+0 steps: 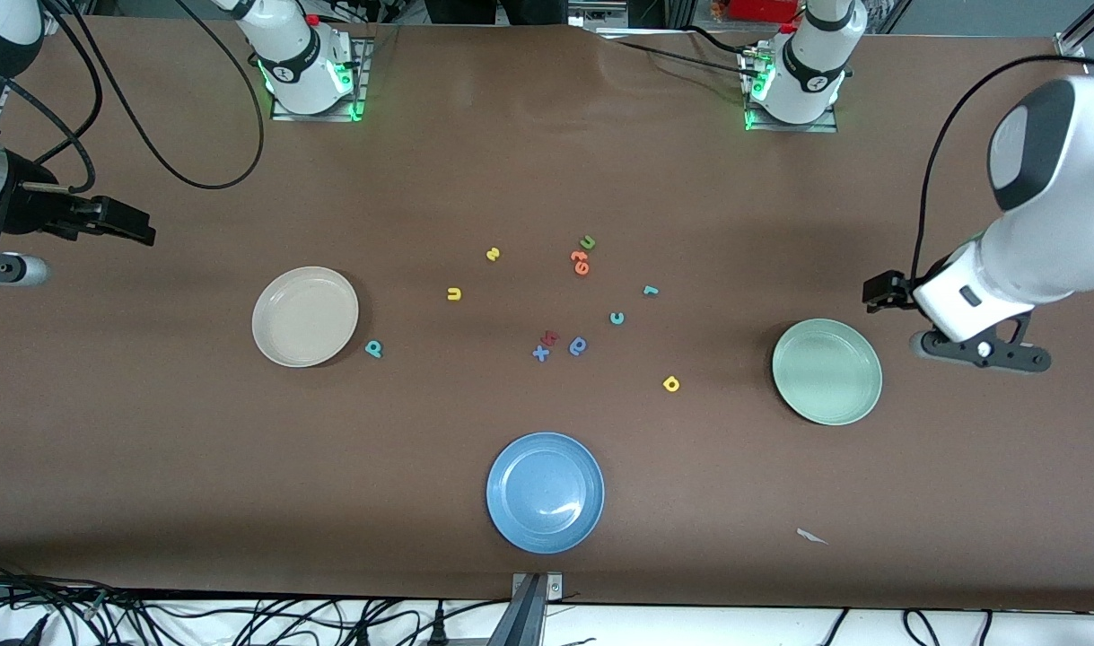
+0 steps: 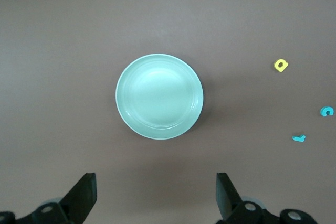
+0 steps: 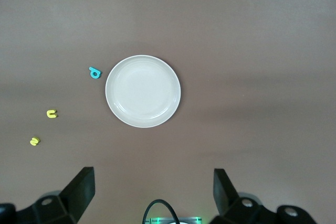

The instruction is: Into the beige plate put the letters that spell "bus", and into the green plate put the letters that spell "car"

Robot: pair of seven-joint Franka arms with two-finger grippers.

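My left gripper (image 2: 155, 198) hangs spread wide and empty over the bare table near the green plate (image 1: 827, 371), at the left arm's end. My right gripper (image 3: 152, 195) hangs spread and empty too, up near the beige plate (image 1: 305, 316), at the right arm's end. The teal b (image 1: 373, 349) lies just beside the beige plate; the yellow u (image 1: 454, 293) and yellow s (image 1: 493, 255) lie farther toward the middle. The teal c (image 1: 617, 318), what looks like the teal r (image 1: 651, 290), and the yellow a (image 1: 671, 384) sit between the middle cluster and the green plate.
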